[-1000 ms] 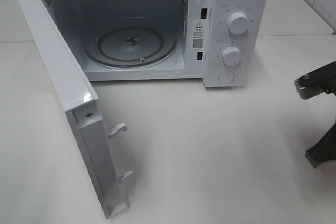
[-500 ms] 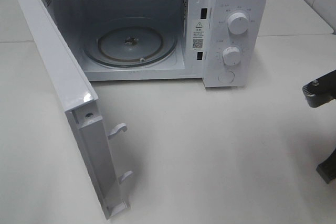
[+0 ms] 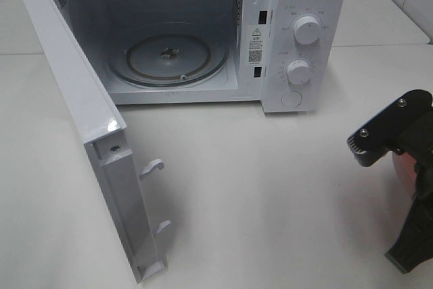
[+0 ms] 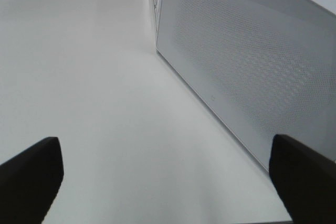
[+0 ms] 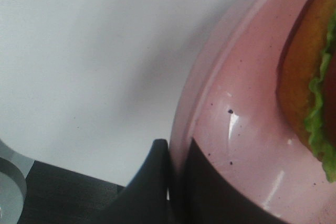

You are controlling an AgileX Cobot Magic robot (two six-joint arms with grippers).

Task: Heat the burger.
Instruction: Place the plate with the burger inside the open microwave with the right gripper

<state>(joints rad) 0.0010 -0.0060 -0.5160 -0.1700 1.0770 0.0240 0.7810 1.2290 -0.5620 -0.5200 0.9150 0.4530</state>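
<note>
In the right wrist view the burger (image 5: 310, 77) shows its golden bun and green lettuce. It sits on a pink plate (image 5: 236, 103). My right gripper (image 5: 176, 146) is shut on the plate's rim, one finger outside and one inside. In the exterior high view my right arm (image 3: 394, 133) hangs at the right edge, and a sliver of the pink plate (image 3: 408, 167) shows under it. The burger is hidden there. My left gripper (image 4: 164, 148) is open and holds nothing. It hovers over the table beside the outer face of the microwave door (image 4: 247, 66).
The white microwave (image 3: 304, 5) stands at the back. Its door (image 3: 74, 99) swings out to the left towards the front edge, with the glass turntable (image 3: 169, 59) bare inside. Two knobs (image 3: 306, 30) sit on its right panel.
My right arm drew back to the right edge, then came in again further left and larger in view, with the pink plate showing beneath it. The left gripper stays open.
</note>
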